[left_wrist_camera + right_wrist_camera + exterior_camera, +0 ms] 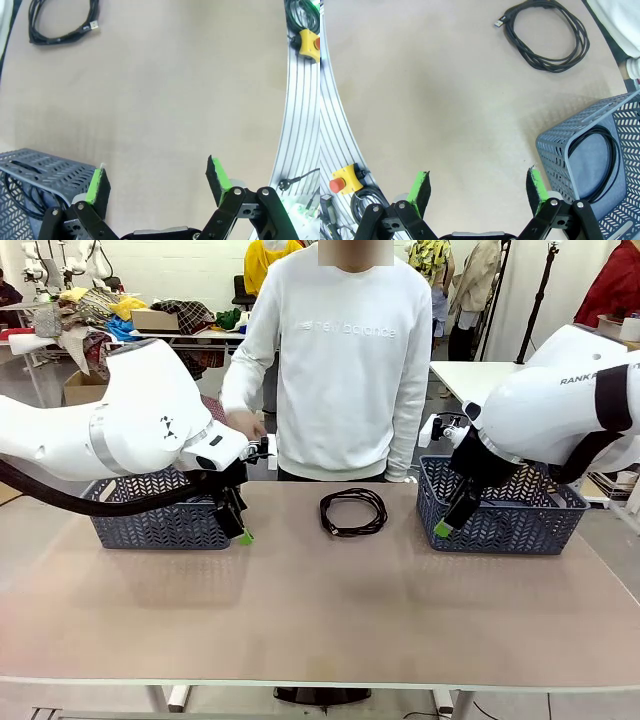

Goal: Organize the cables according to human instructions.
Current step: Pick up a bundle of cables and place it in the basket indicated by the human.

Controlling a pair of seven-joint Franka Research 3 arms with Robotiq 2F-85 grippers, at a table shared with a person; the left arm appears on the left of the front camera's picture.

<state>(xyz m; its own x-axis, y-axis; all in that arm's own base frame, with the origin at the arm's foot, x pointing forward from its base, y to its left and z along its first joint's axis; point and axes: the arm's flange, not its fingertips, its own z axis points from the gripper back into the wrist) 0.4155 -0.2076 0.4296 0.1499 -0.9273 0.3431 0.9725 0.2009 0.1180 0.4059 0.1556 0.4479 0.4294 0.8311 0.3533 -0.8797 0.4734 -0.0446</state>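
Beige matte worktop [320, 600], slightly mottled, a person in a white sweatshirt standing at its far edge. One loose coil of cable [353, 511] lies flat at centre-far, between the two baskets and touching neither.

Left gripper [243, 532] hangs by the left basket's [160, 525] inner corner, fingers spread wide, nothing held. Right gripper [443, 527] sits at the right basket's [520, 525] near-left corner, fingers likewise wide and empty.

Risks from here:
- Coil is thin, limp and multi-loop. A pinch on one strand would likely lift only that loop and let the rest unravel or trail.
- Small metal-tipped plug [499, 23] sticks out at the coil's edge; it could snag on the basket's perforated wall on the way in.
- Both grippers sit just beside basket rims, so a careless swing could shove a basket.
- Which basket is wanted depends on the person's cue; a wrong pick means a mis-sort.

Materials: baskets are grey-blue rigid plastic with a herringbone-slot mesh and rounded corners. Right basket already holds a black coil [600, 165]; left one seems to hold dark cable [20, 197] too, view's partial. Finger pads are green, rubbery-looking.
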